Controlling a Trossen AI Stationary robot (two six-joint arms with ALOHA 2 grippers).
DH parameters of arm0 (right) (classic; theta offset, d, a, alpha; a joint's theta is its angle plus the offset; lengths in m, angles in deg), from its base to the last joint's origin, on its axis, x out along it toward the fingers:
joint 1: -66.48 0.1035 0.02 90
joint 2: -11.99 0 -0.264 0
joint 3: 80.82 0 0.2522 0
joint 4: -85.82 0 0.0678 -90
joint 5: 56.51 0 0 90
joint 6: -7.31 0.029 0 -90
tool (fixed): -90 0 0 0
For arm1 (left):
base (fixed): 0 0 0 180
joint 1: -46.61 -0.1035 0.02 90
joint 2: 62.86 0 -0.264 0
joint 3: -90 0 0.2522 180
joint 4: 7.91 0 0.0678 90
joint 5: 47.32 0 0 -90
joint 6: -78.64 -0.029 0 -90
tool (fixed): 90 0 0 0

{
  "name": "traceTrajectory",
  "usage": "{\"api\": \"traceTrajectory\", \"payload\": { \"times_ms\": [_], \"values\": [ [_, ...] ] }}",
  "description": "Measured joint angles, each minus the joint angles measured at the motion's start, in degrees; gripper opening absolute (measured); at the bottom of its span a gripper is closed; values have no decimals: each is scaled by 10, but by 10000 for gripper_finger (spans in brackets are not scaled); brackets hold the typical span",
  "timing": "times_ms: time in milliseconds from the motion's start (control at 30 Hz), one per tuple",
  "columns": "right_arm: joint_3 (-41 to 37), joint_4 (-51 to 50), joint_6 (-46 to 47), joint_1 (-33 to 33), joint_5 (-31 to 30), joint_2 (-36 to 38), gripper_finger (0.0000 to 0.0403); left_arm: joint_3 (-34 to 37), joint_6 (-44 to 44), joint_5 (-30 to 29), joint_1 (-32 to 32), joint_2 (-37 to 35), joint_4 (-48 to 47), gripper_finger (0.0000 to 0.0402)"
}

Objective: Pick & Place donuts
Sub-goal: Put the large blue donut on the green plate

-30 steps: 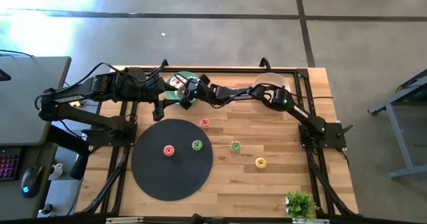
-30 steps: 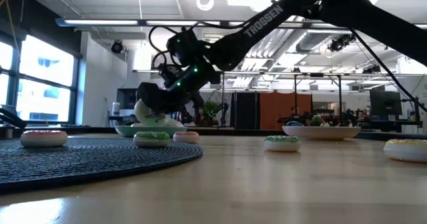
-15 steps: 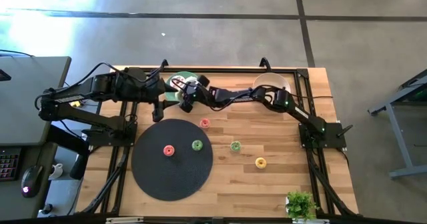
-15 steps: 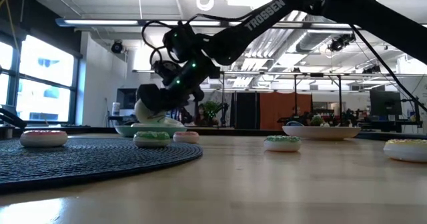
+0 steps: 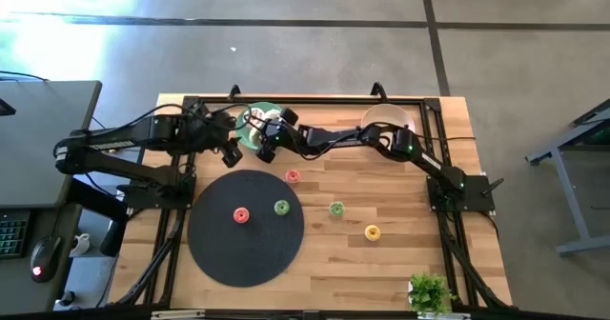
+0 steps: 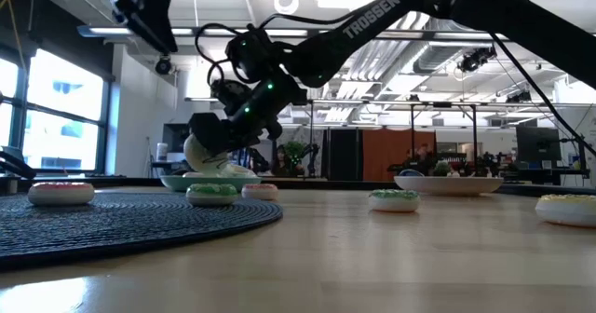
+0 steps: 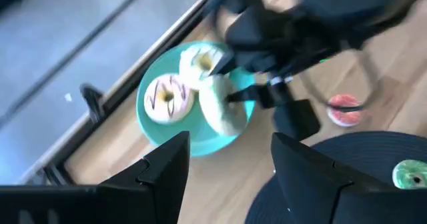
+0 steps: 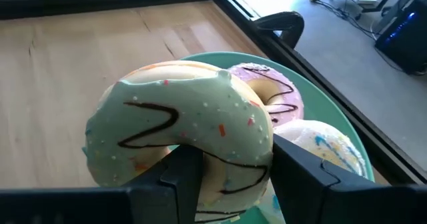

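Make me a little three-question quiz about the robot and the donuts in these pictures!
1. True or false: the right gripper is over the green plate.
2. How many frosted donuts show at the green plate in the left wrist view? A) one B) three C) six
3. Fill in: the small red donut lies on the black round ____.

Key
1. True. Its fingers sit on either side of the mint-frosted donut.
2. B. Beside the mint one are the pink-frosted donut and the white-frosted donut.
3. Mat. The small green donut lies there too.
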State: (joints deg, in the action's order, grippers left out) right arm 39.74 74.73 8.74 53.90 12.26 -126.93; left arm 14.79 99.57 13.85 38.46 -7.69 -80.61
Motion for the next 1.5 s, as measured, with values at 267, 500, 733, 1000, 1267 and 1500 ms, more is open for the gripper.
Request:
{"api": "traceTrajectory", "payload": {
  "times_ms": [267,500,733,1000,1267,1500],
  "values": [
    [0,-3,0,3,0,0,162,108,-50,144,-171,-81,140,207],
    [0,2,0,4,0,0,162,261,-83,307,-272,-98,318,207],
    [0,19,0,4,0,0,158,377,-77,357,-313,-28,509,207],
    [0,14,0,2,-3,0,156,388,-86,366,-322,43,589,207],
    [0,-14,2,5,6,0,157,388,-74,356,-374,66,581,207],
    [0,-20,1,5,8,0,154,388,-76,375,-404,66,574,207]
  ]
}}
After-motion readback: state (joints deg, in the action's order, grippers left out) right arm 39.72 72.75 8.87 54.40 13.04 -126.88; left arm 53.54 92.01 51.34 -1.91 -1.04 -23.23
